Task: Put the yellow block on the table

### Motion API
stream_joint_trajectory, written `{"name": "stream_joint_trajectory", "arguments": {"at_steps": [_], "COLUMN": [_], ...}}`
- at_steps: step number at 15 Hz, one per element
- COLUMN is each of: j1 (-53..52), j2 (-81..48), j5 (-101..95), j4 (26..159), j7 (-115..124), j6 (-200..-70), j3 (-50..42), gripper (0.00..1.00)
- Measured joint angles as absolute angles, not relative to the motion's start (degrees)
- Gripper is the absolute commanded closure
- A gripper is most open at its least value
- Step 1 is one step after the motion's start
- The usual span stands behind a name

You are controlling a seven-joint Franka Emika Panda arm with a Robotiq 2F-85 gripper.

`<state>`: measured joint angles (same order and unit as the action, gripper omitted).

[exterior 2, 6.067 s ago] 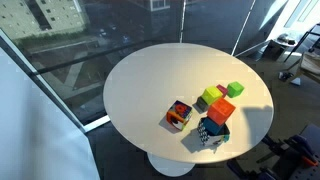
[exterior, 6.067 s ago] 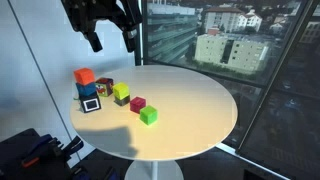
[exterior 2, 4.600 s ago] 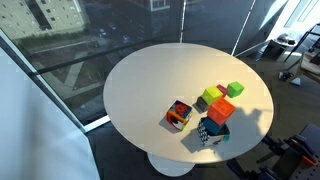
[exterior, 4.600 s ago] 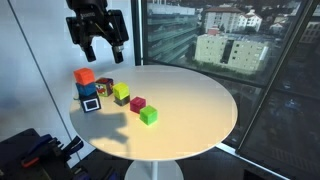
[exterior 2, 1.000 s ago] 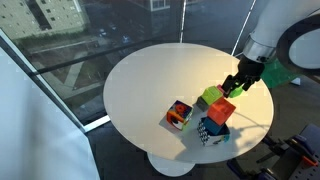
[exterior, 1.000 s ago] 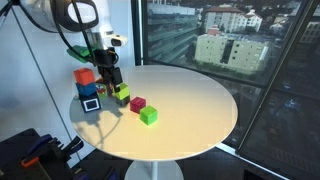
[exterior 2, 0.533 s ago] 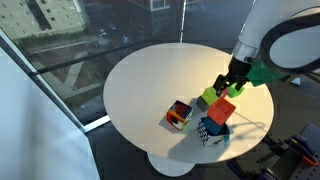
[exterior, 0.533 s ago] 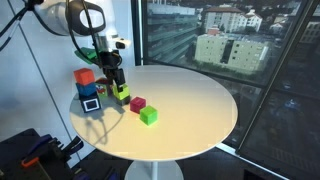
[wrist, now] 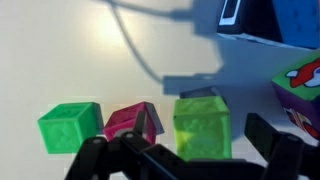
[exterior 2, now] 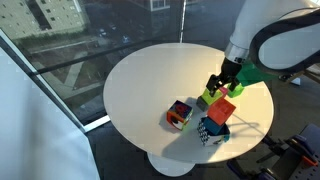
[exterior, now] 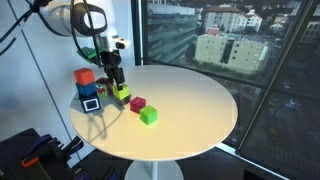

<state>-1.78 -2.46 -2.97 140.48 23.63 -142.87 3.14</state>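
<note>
The yellow block is a small yellow-lime cube that stands on a dark cube on the round cream-white table. It also shows in an exterior view and in the wrist view. My gripper is down over it, open, with one finger on each side of the block and a gap on both sides. In an exterior view the gripper hangs just above the block. Nothing is held.
A magenta cube and a brighter green cube lie beside the yellow block; both show in the wrist view. An orange block sits on a blue cube, which stands on a black-and-white cube. A multicoloured cube lies nearby.
The arm came down from high above the table to the block stack. Over the last second the gripper moved only a little. The blocks have not moved.
</note>
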Motion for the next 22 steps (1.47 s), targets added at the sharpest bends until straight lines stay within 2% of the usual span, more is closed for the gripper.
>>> {"name": "stream_joint_trajectory", "arguments": {"at_steps": [22], "j1": [-2.9], "j2": [-7.3], "j5": [-5.3], "j4": [136.5], "j7": [26.0], "j6": [-142.9], "j3": [1.6], "gripper": [0.00]}}
